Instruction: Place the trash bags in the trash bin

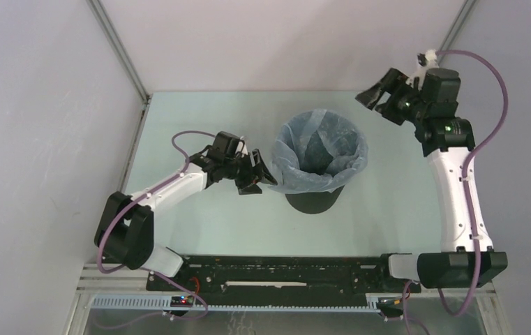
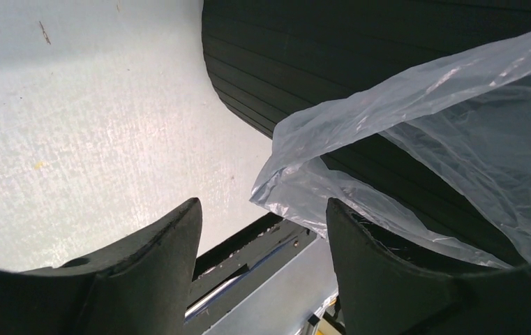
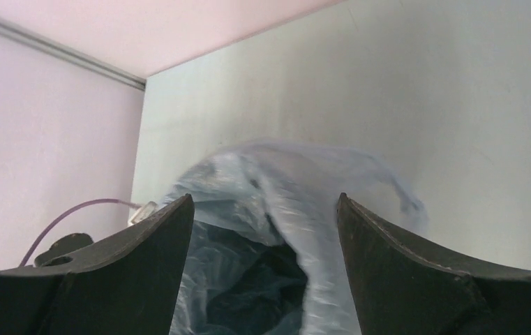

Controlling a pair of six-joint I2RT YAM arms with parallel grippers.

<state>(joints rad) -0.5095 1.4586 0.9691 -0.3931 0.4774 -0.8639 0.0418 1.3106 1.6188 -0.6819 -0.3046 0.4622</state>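
At the near edge of the worktop (image 1: 388, 209) a black mounting rail (image 1: 283, 269) joins the two arm bases. From there the left arm reaches forward and inward, so the left tool (image 1: 259, 174) sits low at the left side of the trash bin (image 1: 311, 202). Its two fingers are spread apart with nothing pinched between them. In the left wrist view a loose corner of the film hangs just past the fingertips, close to the right-hand one, in front of the bin's ribbed black wall.

The bin stands upright near the middle of the worktop. The pale blue trash bag (image 1: 356, 160) lines it, with its mouth open and its wrinkled top folded out over the rim. The film covers the upper wall and leaves only the black base showing.

Farther back and to the right, the right tool (image 1: 375, 98) is raised above the worktop, well apart from the bin. Its fingers are also spread and hold nothing. Its camera looks down towards the bag's open mouth.
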